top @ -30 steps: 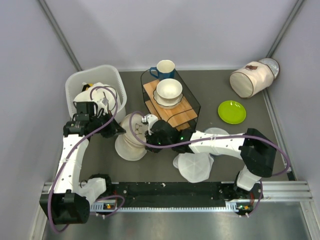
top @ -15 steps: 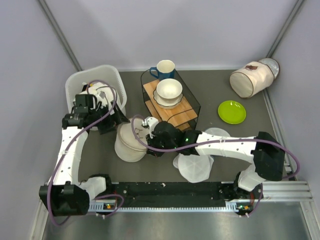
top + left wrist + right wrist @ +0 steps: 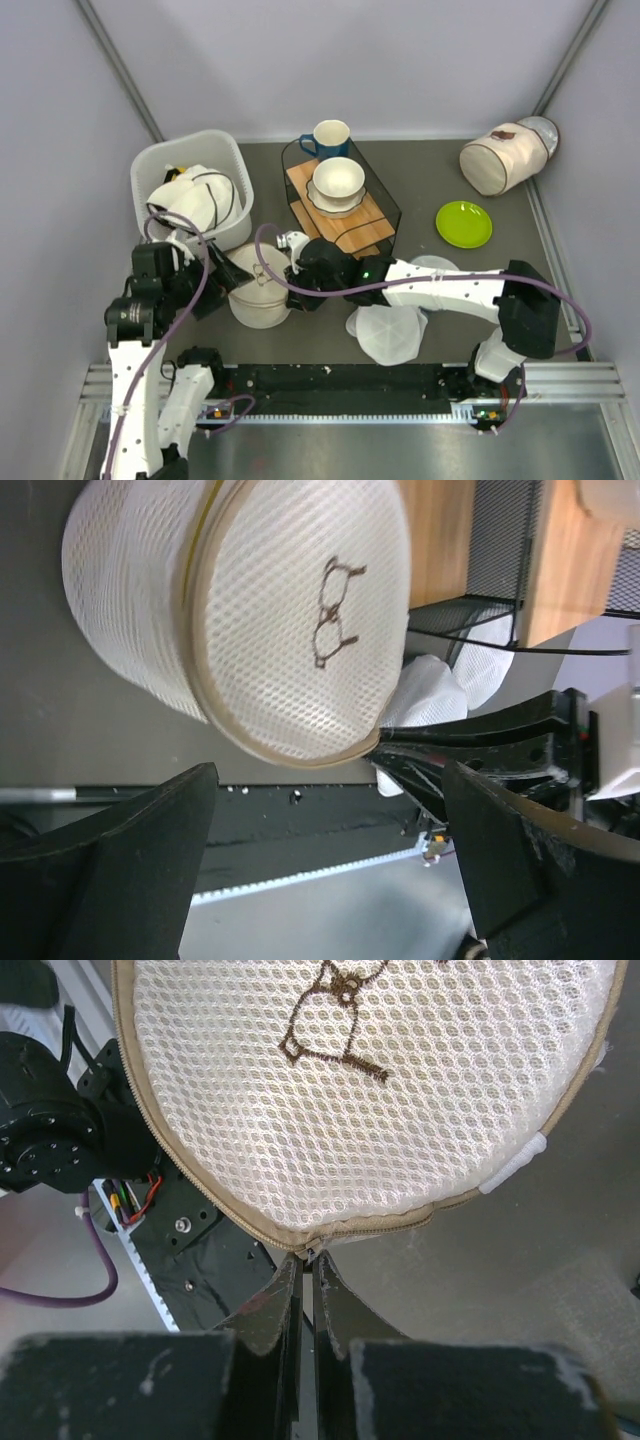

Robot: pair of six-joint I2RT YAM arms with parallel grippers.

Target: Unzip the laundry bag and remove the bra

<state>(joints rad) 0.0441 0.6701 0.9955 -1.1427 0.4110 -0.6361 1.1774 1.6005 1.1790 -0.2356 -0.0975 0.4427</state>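
Step in hand: the unzipping is just getting under way. The laundry bag [image 3: 256, 290] is lying puffed up on the surface [image 3: 440, 175] between the two arms, near the front edge. Its face with the eyeglasses mark [image 3: 335, 615] is turning toward the wrist cameras.
Right pincer [image 3: 306, 1278]: its tips are pressing almost together on the bag's rim, right at the zip [image 3: 190, 1175]. Whether the pull tab itself is caught between them is too small to tell.
Left pincer [image 3: 325, 785]: it is gaping wide, gripping nothing, and hanging beside the bag's far side from the other arm.
The bra: it is not showing anywhere. I am guessing it is sitting inside the bag.
Next move: I would judge the right arm needs to be drawing the zip round the rim while the left one is closing on the fabric to brace it.
Surface: dark grey. It is carrying a white basket [image 3: 210, 137], a wire rack [image 3: 385, 195] with a bowl [image 3: 338, 180] and a blue mug [image 3: 330, 135], a green plate [image 3: 464, 224], a white cylinder bag [image 3: 497, 160] and pale discs [image 3: 390, 335].
Room: pale walls [image 3: 350, 60] are closing in on three sides, and a metal rail [image 3: 400, 378] is running along the front.
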